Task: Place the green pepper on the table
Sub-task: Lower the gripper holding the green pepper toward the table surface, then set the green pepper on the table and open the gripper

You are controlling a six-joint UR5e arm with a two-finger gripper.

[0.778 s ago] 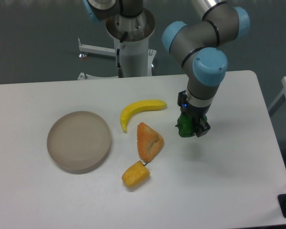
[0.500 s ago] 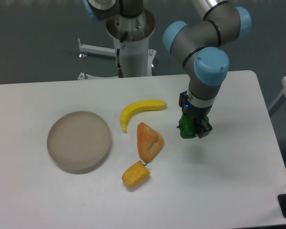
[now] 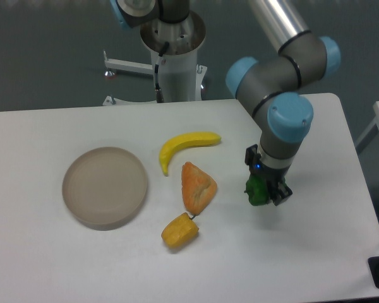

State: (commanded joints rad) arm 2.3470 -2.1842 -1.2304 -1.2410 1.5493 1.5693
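**Setting the pepper down cleanly**

White tabletop (image 3: 316, 252) fills most of my view, with a grey floor and the arm's pedestal behind it. My gripper (image 3: 266, 191) points straight down, its fingers clamped on the green pepper (image 3: 256, 189), which shows as a dark green lump between and just left of them. I cannot tell whether the pepper's underside touches the surface or hangs above it.

Left of the fingers lies the orange wedge (image 3: 198, 187), near but apart. Below-left of them sits the yellow piece (image 3: 180, 231). Up and to the left is the banana (image 3: 185, 147), and well off to the left, the round plate (image 3: 105, 186).

To do this well, I would lower straight down onto the bare patch beneath the fingers, slowly, until the pepper bears on the surface, and only then part the fingers. The pepper is lobed and could roll, so I'd avoid dropping it. Then I'd lift vertically, without dragging toward the wedge.
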